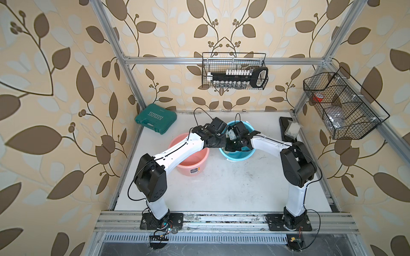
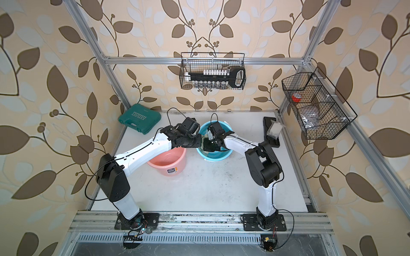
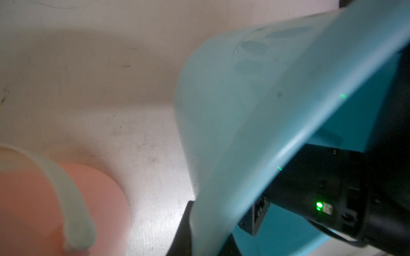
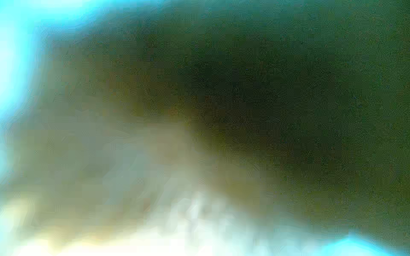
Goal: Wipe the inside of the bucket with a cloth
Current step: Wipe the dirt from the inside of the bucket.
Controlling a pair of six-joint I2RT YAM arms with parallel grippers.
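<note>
The blue bucket [image 1: 240, 156] stands toward 12 o'clock on the worktop [image 1: 221, 188], with a pink bucket [image 1: 190, 165] near its 8 o'clock. The left end effector [image 1: 221, 141] is clenched at the rim at 9 o'clock, apparently pinching the wall. The right end effector [image 1: 235, 144] is down inside, closed, seemingly grasping the cloth [image 4: 155, 221], though its wrist view is mostly a dark blur. To wipe well, brace the rim firmly, press the cloth flat against the wall and sweep round every clock position, then the floor, without tipping the bucket.
</note>
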